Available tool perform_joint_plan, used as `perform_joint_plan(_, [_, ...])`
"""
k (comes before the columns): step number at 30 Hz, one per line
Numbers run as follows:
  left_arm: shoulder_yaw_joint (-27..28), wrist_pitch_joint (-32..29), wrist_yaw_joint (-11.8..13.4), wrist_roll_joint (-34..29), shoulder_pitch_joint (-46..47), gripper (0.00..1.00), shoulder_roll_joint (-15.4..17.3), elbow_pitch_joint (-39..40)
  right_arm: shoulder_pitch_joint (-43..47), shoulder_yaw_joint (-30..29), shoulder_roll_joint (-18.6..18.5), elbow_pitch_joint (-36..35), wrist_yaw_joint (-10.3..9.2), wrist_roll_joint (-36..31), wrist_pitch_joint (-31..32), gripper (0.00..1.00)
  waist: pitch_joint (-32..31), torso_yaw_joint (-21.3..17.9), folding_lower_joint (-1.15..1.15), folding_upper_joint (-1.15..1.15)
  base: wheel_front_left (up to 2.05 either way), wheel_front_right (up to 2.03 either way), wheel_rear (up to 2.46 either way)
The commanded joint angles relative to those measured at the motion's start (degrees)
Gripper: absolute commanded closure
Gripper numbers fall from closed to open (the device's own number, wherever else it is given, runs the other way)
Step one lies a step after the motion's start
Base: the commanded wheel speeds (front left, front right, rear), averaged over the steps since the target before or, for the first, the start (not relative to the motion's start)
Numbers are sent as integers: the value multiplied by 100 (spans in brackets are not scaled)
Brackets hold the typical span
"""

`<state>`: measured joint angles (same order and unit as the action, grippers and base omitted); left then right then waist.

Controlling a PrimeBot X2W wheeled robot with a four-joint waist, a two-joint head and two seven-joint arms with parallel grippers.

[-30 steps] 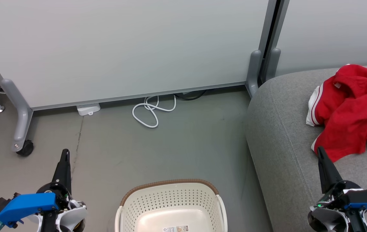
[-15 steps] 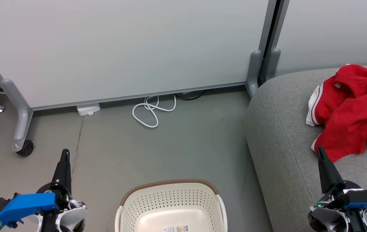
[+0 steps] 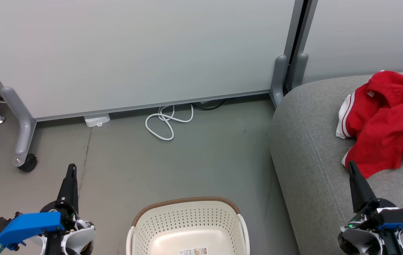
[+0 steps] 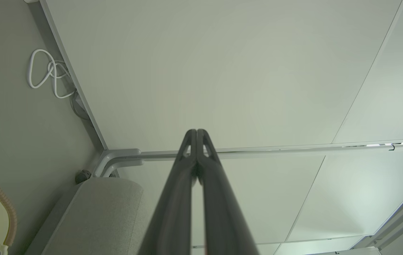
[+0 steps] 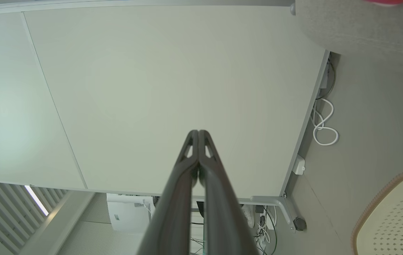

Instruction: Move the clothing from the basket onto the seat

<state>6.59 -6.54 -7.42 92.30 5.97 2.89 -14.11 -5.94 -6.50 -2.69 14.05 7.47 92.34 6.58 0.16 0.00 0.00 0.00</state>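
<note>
Head view | crumpled red clothing (image 3: 385, 122) | woven grey seat (image 3: 311, 159) | perforated basket (image 3: 187, 219)

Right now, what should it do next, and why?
Probably tilt the head down to check the laundry basket, cut off below: what shows is empty, the red clothing lies on the grey sofa, and left end effector and right end effector are shut.

The floor (image 3: 205, 166) is viewed downward from the head. The far panel (image 3: 134, 53) is faced by both wrist cameras; the basket (image 3: 187, 200) is shared.
</note>
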Motion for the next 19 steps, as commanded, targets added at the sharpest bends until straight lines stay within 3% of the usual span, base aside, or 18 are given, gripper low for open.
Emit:
perform_joint_plan(1, [10, -18, -21, 21, 60, 100, -10, 4, -71, -7, -36, 11, 3, 15, 13, 100, 0, 0, 0, 0, 0, 0, 0])
perform_joint_plan(19, [10, -18, -21, 21, 60, 100, -10, 4, -71, -7, -36, 11, 3, 15, 13, 100, 0, 0, 0, 0, 0, 0, 0])
